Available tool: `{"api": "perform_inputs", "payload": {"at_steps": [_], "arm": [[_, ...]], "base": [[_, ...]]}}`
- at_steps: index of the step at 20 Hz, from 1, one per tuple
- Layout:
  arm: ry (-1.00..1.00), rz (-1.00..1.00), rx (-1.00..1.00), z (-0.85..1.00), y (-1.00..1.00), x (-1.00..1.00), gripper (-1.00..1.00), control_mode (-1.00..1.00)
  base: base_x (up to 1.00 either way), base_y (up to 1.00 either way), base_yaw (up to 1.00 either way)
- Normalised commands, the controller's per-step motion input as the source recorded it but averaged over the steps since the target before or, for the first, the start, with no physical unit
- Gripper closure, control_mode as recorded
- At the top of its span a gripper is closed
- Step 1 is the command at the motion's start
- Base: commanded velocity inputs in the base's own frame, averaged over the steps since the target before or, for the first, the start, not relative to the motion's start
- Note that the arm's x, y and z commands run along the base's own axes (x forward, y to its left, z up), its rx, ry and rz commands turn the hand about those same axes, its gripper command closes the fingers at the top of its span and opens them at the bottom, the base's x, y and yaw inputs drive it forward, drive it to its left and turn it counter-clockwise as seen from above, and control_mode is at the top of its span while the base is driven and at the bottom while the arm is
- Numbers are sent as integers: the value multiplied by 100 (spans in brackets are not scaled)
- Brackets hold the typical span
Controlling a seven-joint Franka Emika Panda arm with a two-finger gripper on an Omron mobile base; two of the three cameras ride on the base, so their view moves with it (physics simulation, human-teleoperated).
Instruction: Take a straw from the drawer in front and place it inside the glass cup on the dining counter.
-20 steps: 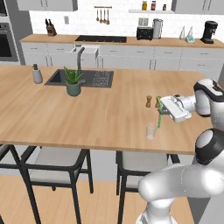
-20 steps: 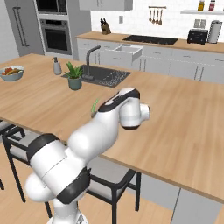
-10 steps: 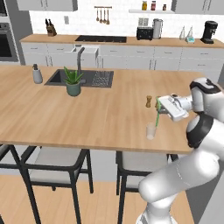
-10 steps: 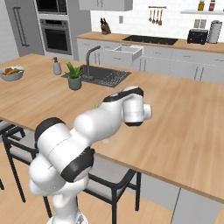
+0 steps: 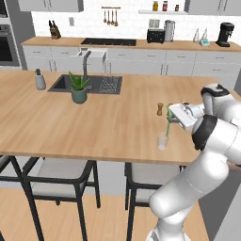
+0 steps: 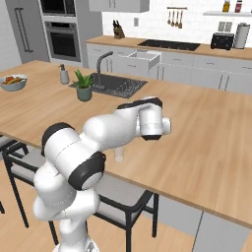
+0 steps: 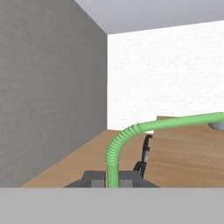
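Note:
The bright green straw [image 5: 168, 127] hangs nearly upright in my gripper [image 5: 172, 116], which is shut on it near the bent end. Its lower tip sits at the mouth of the glass cup [image 5: 162, 141]; I cannot tell whether it is inside. The cup stands near the front edge of the dining counter [image 5: 94, 127]. In the hand view the straw [image 7: 114, 151] rises between the two fingertips [image 7: 92, 177] and bends off to the right. My arm hides only the top of the cup [image 6: 118, 155] in the right base view. The drawer [image 6: 140, 59] stands pulled out in the back cabinets.
Two brown shakers [image 5: 160, 109] stand just behind the cup. A potted plant [image 5: 78, 88], the sink [image 5: 89, 84] and a soap bottle [image 5: 40, 80] are at the counter's left. A fruit bowl [image 6: 13, 81] sits at the far end. Black-framed stools [image 5: 61, 181] stand below the front edge.
The hand with the straw has shifted slightly left, over the cup. The arm's elbow has swung and folded closer to the base. The cup has not moved.

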Motion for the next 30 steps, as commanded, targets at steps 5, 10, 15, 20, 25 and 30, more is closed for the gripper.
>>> {"api": "perform_inputs", "payload": {"at_steps": [5, 10, 15, 20, 25, 30], "arm": [[0, 0, 0, -11, 0, 14, 100, -100], [0, 0, 0, -13, 0, 13, 100, -100], [0, 0, 0, -9, 0, 12, 100, -100], [0, 0, 0, -10, 0, 12, 100, -100], [0, 0, 0, -11, 0, 8, 100, -100], [0, 0, 0, -8, 0, 3, 100, -100]], "base": [[0, 0, 0], [0, 0, 0], [0, 0, 0], [0, 0, 0], [0, 0, 0], [0, 0, 0]]}}
